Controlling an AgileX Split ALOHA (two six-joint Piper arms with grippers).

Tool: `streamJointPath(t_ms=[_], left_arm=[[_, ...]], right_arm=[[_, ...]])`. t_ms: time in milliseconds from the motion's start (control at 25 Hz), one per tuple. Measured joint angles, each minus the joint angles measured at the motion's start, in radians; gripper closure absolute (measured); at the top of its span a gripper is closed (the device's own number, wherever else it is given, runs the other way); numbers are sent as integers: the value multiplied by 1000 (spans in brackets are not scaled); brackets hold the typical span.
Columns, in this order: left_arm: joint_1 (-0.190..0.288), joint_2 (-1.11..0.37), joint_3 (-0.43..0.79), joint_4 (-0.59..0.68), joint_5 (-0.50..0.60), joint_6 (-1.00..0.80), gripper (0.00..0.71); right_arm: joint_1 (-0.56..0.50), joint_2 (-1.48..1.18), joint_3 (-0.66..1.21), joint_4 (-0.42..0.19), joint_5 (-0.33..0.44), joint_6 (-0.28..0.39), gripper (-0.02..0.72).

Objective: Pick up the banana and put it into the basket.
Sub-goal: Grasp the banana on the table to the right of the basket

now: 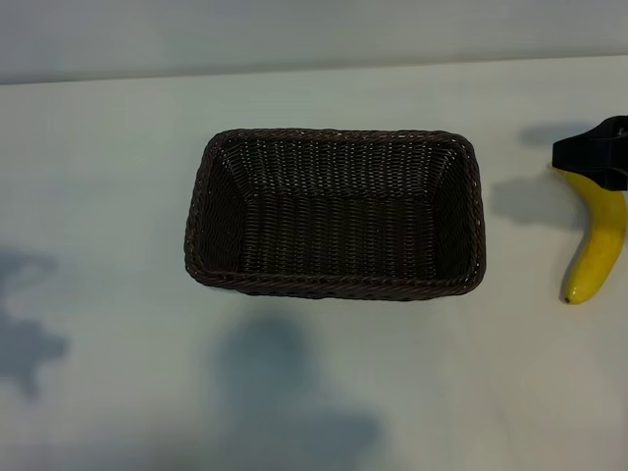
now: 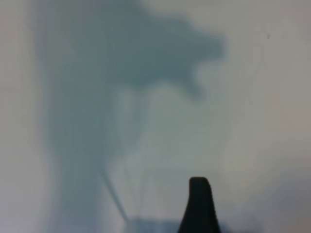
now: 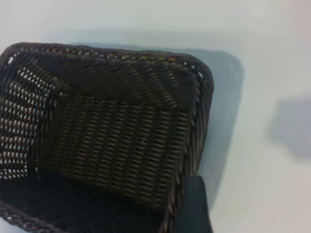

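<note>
Lying on the white surface (image 1: 118, 147) right of the empty dark-brown wicker basket (image 1: 334, 285), the curved yellow banana (image 1: 597, 240) awaits grasping; the right gripper (image 1: 594, 157), spread wide, must close around it.

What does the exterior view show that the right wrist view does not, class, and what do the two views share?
Only the exterior view shows the banana, lying on the table to the right of the basket, with the black right gripper over its upper end. It also shows the whole basket. Only the right wrist view shows a close look down into one end of the basket's weave, with a dark fingertip at the edge. Both show the basket empty on the pale table.
</note>
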Motion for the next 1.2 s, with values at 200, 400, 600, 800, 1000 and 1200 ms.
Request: streamJointPath(t_ms=[200, 400, 600, 800, 1000, 1200], left_arm=[[0, -212, 147, -4, -19, 1, 134], [0, -398, 152, -8, -29, 3, 134], [0, -541, 152, -8, -29, 4, 134], [0, -701, 153, -8, -29, 4, 134], [0, -757, 154, -8, -27, 10, 134], [0, -757, 156, -8, -28, 17, 134]], right_arm=[[0, 0, 0, 0, 0, 0, 109], [0, 0, 0, 0, -4, 0, 109], [0, 0, 0, 0, -36, 0, 109], [0, 0, 0, 0, -48, 0, 109], [0, 3, 0, 0, -42, 8, 109], [0, 65, -47, -19, -37, 69, 109]])
